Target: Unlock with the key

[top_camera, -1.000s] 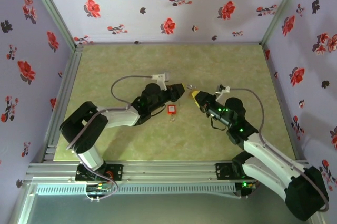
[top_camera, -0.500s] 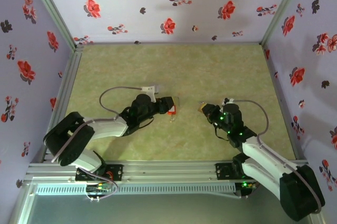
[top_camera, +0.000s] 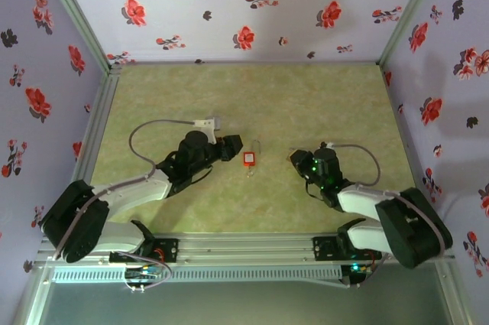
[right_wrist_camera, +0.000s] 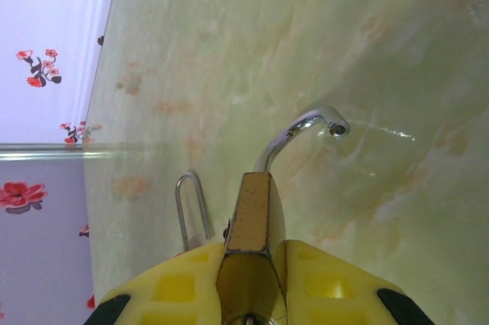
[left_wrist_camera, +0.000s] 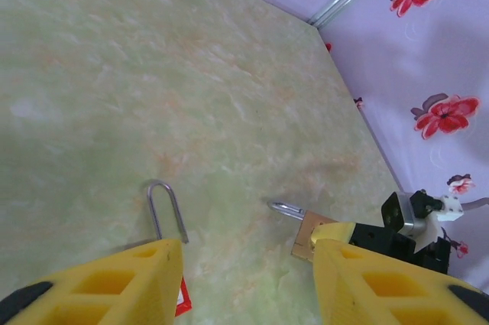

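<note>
The fingers (left_wrist_camera: 114,283) of our left gripper (left_wrist_camera: 244,264) stand spread, with only bare table (left_wrist_camera: 153,73) between them, pinching nothing. The red padlock (top_camera: 249,159) lies flat on the table just ahead of that gripper. In the left wrist view its wire shackle (left_wrist_camera: 166,206) pokes out past one fingertip, and we cannot tell whether that shackle is latched.

The fingers (right_wrist_camera: 344,279) of our right gripper (right_wrist_camera: 252,264) are pressed against the brass padlock (right_wrist_camera: 250,218), holding it by the body. Its steel shackle (right_wrist_camera: 298,128) curves up and off to one side, with the free end hanging clear of the body, so we judge this lock to be already open.

We see nothing in either gripper that we could call the key. From above, a pale, shiny ring with a small piece on it sits at the near end of the red padlock. We take that for the key, though it is too small to be sure, or to tell whether it touches the lock.

As we read it, the unlocking of the brass padlock is finished or nearly so. If the red padlock is wanted next, the free left gripper would have to come down on that tiny flat piece with a fine, level pinch, while the right sets the brass padlock down or keeps it well apart. A thin key lying flat on a smooth table will likely slide rather than lift, so we would close on it slowly
</note>
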`<state>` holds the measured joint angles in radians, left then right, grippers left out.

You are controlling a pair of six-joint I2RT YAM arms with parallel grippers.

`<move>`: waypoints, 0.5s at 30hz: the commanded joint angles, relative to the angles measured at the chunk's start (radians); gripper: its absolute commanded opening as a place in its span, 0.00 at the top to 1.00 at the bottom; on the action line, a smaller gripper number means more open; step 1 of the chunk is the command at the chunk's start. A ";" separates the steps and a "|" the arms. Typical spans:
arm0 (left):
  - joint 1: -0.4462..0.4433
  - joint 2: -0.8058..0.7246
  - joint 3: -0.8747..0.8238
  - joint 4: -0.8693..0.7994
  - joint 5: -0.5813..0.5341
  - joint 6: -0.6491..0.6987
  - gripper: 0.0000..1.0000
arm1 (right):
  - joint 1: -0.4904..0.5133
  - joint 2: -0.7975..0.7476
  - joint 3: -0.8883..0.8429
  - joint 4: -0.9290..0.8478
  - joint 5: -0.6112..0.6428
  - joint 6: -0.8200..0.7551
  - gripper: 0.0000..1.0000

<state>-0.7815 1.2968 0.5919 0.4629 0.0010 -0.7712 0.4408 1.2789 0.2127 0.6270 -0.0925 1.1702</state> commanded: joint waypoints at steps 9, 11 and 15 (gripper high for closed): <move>0.034 -0.110 -0.031 -0.098 -0.046 0.041 0.46 | 0.074 0.305 0.011 0.450 0.136 0.171 0.90; 0.039 -0.128 -0.035 -0.114 -0.054 0.044 0.44 | 0.100 0.346 -0.003 0.506 0.165 0.212 0.74; 0.047 -0.161 -0.052 -0.127 -0.065 0.041 0.42 | 0.134 0.420 -0.022 0.581 0.180 0.304 0.52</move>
<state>-0.7456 1.1637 0.5541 0.3653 -0.0299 -0.7517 0.5507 1.6451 0.2115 1.1084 0.0490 1.3727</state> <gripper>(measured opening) 0.578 0.460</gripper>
